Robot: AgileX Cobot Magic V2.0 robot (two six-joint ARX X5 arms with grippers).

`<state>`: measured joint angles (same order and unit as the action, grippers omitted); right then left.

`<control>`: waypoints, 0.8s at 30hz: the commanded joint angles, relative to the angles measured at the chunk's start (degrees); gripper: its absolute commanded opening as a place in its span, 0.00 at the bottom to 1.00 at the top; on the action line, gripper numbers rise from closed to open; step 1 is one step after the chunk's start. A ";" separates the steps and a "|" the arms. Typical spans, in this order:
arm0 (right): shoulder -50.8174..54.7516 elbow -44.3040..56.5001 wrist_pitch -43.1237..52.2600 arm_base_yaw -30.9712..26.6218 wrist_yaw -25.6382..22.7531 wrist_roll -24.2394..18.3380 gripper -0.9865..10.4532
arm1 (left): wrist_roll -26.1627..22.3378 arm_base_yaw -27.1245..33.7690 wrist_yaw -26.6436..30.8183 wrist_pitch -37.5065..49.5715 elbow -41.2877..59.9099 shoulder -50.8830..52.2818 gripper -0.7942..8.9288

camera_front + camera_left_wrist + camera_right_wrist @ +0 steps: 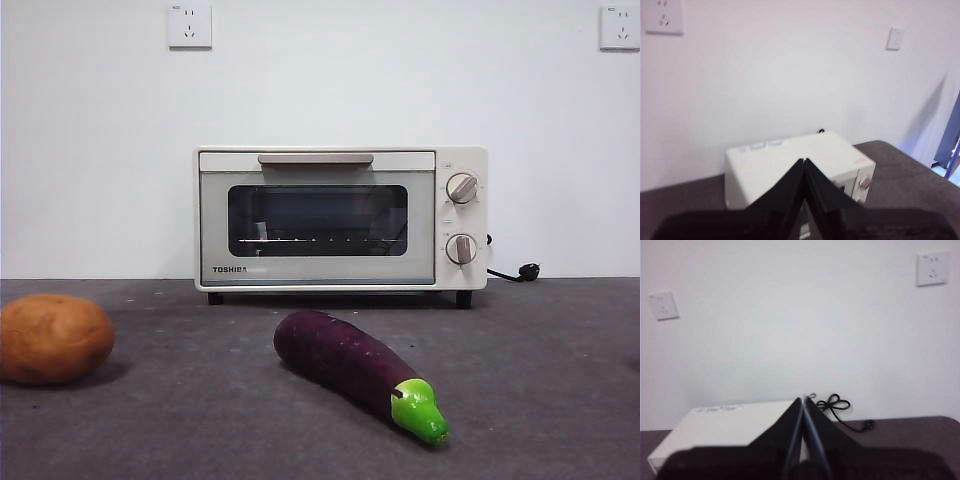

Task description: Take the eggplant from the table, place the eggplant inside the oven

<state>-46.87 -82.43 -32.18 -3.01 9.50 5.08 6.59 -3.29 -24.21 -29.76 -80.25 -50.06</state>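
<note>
The dark-purple eggplant (350,365) lies on the grey table (540,400) in front of the oven, its green stem cap pointing to the near right. The cream Toshiba oven (340,218) stands at the back against the wall with its door closed. In the left wrist view my left gripper (804,161) is shut with nothing in it, high above the oven (795,167). In the right wrist view my right gripper (803,399) is likewise shut and empty, raised over the oven's top (720,427). Neither gripper shows in the front view.
A round brown potato (52,338) rests at the left edge of the table. The oven's black power cord and plug (520,272) lie behind it on the right. Wall sockets (190,25) sit high on the white wall.
</note>
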 commanded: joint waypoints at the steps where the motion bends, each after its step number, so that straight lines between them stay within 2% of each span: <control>1: -2.14 -5.31 -1.20 0.07 0.85 -0.22 0.08 | -0.83 -1.22 -0.24 -1.09 -5.22 -2.80 0.08; 6: -5.90 -13.25 -4.63 0.07 1.33 -0.15 0.08 | -2.34 -3.67 -0.24 -3.89 -14.21 -8.17 0.08; 10: -8.55 -18.71 -8.87 0.07 3.65 -0.13 0.08 | -3.30 -5.62 -0.24 -5.35 -19.26 -11.63 0.08; 21: -11.85 -23.82 -13.38 0.07 8.31 -0.15 0.09 | -5.31 -7.72 -0.24 -7.10 -20.74 -15.32 0.08; 23: -11.87 -23.82 -13.31 0.07 9.53 -0.15 0.14 | -5.33 -7.82 -0.22 -7.06 -20.74 -15.54 0.08; 24: -11.87 -23.82 -13.29 0.07 10.12 -0.15 0.19 | -5.33 -7.85 -0.22 -7.04 -20.74 -15.65 0.08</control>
<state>-59.09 -105.95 -45.82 -3.01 19.07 5.10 2.26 -10.92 -24.21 -37.19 -100.84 -65.76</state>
